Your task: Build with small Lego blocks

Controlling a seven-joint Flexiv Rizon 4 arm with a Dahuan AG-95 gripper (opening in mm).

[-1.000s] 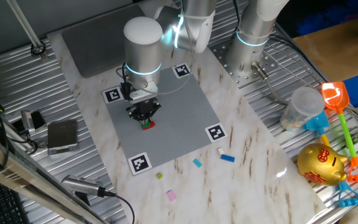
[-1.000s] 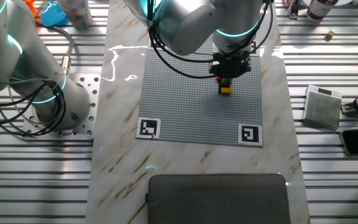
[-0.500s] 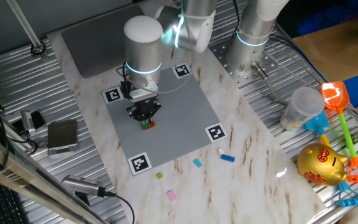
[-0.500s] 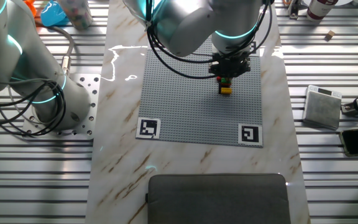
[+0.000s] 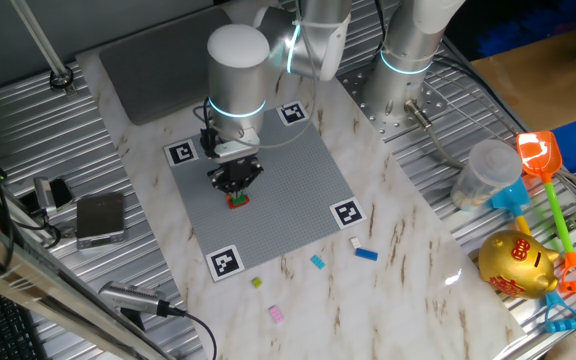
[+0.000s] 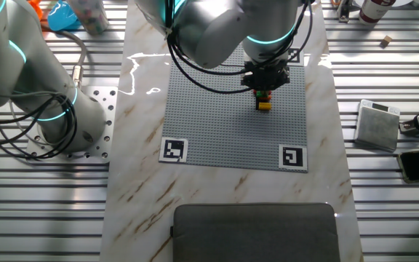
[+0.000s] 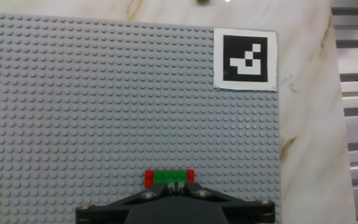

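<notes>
Hand view, gripper [image 7: 169, 190] just above green/red blocks [image 7: 169, 178], grey plate [image 7: 104, 106]

A robotics lab: robot arms [image 5: 236, 70] bolted to a ribbed metal bench [image 5: 28, 150]; marker-cornered baseplate [image 5: 298, 190].

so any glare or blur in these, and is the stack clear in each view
One fixed view: sharp, soft shadow under the hand, which half hides the small Lego blocks. The other fixed view: bright glare streaks on the marble table, stack tiny but visible. Hand view: grey plate crisp, the near hand parts dark, only the stack's red and green top showing.
</notes>
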